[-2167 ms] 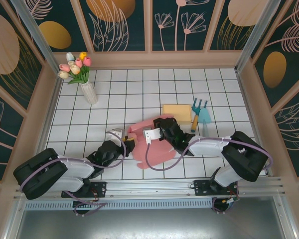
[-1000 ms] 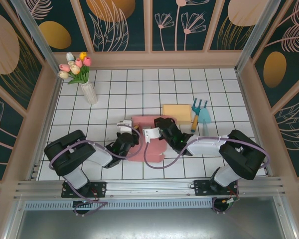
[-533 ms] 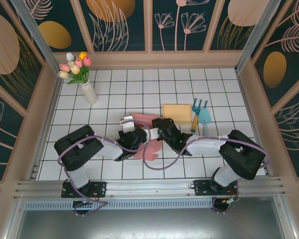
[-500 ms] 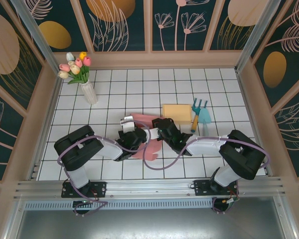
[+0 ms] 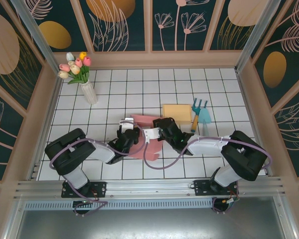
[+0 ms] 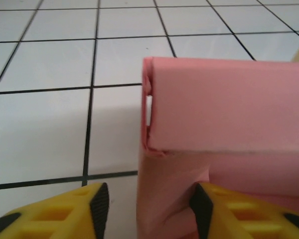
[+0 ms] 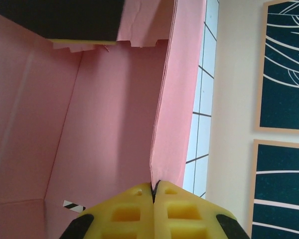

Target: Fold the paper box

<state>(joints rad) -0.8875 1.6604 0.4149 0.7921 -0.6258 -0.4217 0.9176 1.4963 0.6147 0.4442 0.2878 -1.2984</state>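
From above, much of the pink box is covered by the left gripper and right gripper. The left wrist view cuts the pink box off at right and bottom. At its far end, in the right wrist view, a dark object is cropped by the top edge and cannot be identified.

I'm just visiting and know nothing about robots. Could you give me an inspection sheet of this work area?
Surface: white tiled table.
Job's things: pink paper box, partly folded, between the arms.
Clutter: vase of tulips, yellow pad, teal garden tools.
Grippers: left gripper open astride a box edge; right gripper shut on a box wall.
Cables: purple cables loop along both arms.
Surroundings: flower-patterned walls on three sides.
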